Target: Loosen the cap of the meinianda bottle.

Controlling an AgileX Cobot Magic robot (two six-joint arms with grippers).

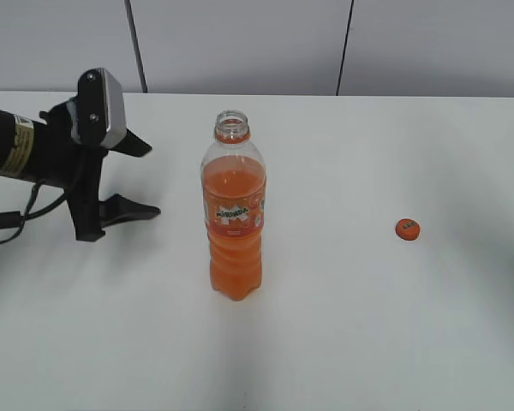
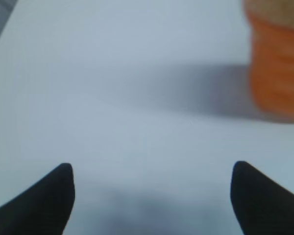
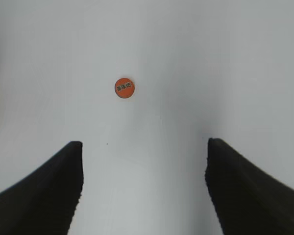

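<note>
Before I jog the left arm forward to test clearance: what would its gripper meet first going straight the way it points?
Probably the meinianda bottle. The left gripper is open and points right toward it, though the left wrist view puts the bottle off-centre, so it may only graze it.

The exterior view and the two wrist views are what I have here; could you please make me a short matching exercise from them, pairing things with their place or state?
Column 1:
1. cap
2. meinianda bottle
3. left gripper
4. table

Column 2:
A. stands upright, neck open
B. white, bears everything
C. lies flat on the table, to the right of the bottle, apart from it
D. open, holds nothing, left of the bottle

Pairs: 1-C, 2-A, 3-D, 4-B
</note>
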